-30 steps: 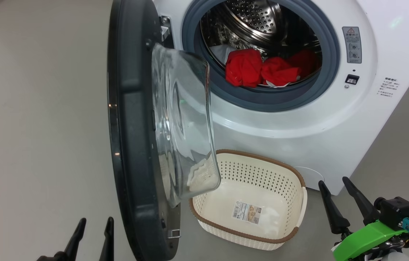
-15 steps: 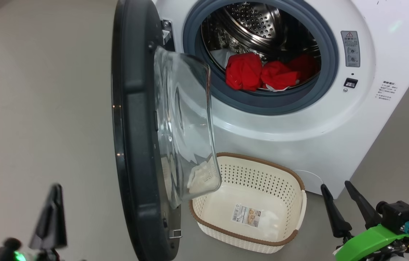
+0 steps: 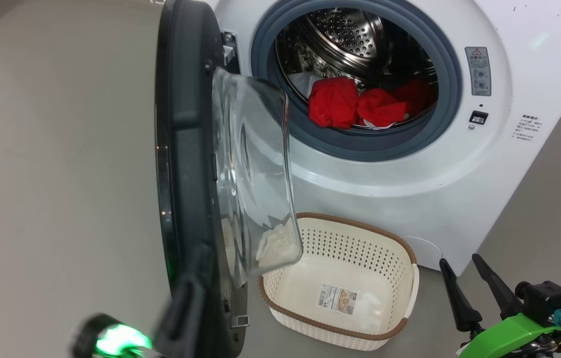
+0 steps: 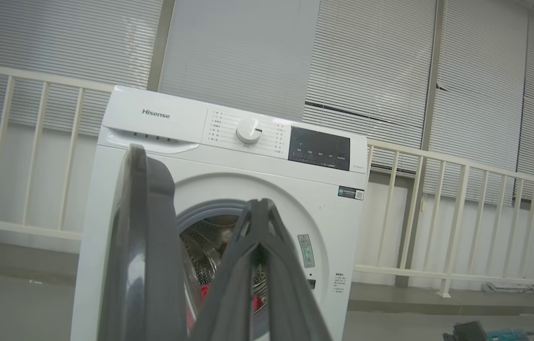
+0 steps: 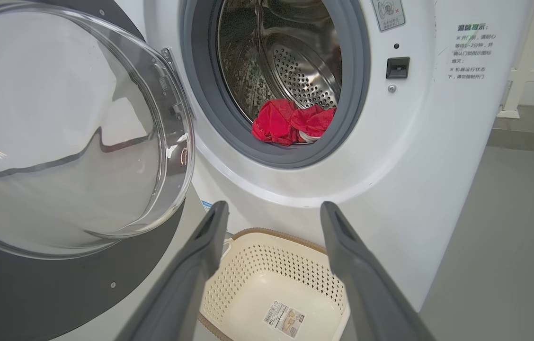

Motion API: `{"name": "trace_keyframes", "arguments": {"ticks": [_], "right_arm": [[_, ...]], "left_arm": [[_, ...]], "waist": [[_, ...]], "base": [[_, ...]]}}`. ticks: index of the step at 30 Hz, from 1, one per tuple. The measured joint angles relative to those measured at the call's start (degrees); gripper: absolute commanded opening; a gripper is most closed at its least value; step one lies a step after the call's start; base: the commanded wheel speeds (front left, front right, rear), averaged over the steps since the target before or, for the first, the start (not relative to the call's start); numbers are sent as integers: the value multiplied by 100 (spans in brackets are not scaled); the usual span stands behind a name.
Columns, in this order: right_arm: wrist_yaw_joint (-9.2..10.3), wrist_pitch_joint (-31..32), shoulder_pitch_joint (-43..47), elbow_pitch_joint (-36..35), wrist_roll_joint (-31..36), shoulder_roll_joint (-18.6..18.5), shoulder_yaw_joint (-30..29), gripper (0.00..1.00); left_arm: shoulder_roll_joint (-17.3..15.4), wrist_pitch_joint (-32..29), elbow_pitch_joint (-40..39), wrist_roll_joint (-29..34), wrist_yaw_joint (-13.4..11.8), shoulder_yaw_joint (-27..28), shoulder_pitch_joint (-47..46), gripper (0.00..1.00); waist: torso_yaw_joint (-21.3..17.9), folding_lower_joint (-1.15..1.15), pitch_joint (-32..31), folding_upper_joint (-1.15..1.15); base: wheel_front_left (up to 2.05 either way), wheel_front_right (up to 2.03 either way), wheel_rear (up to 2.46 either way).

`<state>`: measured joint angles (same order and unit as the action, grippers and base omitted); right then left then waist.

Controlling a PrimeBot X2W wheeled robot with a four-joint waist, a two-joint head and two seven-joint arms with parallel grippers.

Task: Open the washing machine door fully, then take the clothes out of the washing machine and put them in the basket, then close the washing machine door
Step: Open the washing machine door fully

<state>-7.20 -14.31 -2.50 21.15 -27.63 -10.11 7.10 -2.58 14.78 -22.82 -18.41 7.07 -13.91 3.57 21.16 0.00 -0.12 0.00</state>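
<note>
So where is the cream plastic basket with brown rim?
Head view, lower centre: the basket stands on the floor before the white washing machine, right of its open black-rimmed door.

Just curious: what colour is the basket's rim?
Brown, on the cream basket; best in the head view.

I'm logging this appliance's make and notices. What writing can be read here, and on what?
"Hisense": on the washing machine, top panel, left of the dial.
"温馨提示": heading of the notice on its front; lines beneath too small.
Red triangle on the warning label; print unreadable.
Barcode on the sticker in the basket; print too small.
Dial markings and the blue label: too small.
</note>
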Motion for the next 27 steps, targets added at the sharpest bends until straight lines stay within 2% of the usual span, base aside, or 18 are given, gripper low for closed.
{"name": "trace_keyframes", "arguments": {"ticks": [3,4,10,14,22,27], "right_arm": [[0,0,-1,7,0,1,48,100],[0,0,-1,7,0,1,48,100],[0,0,-2,18,-1,11,81,100],[0,0,-2,16,-1,13,76,100],[0,0,-2,10,-1,22,38,100],[0,0,-2,-1,-1,35,21,100]], "left_arm": [[-21,-1,583,-116,1,-542,125,0],[-21,-1,583,-116,1,-542,125,0],[-27,-224,1861,-465,2,-1001,230,0],[-29,-259,2347,-524,-26,-981,214,0],[-32,-158,2692,-589,-360,-621,52,0],[-33,-148,2842,-647,-380,-464,10,0]], "waist": [[-16,0,1,0],[-16,0,1,0],[-50,0,10,0],[-68,0,13,0],[-55,0,18,0],[-38,0,19,0]], "base": [[0,0,0],[0,0,0],[0,0,0],[0,0,0],[0,0,0],[0,0,0]]}}
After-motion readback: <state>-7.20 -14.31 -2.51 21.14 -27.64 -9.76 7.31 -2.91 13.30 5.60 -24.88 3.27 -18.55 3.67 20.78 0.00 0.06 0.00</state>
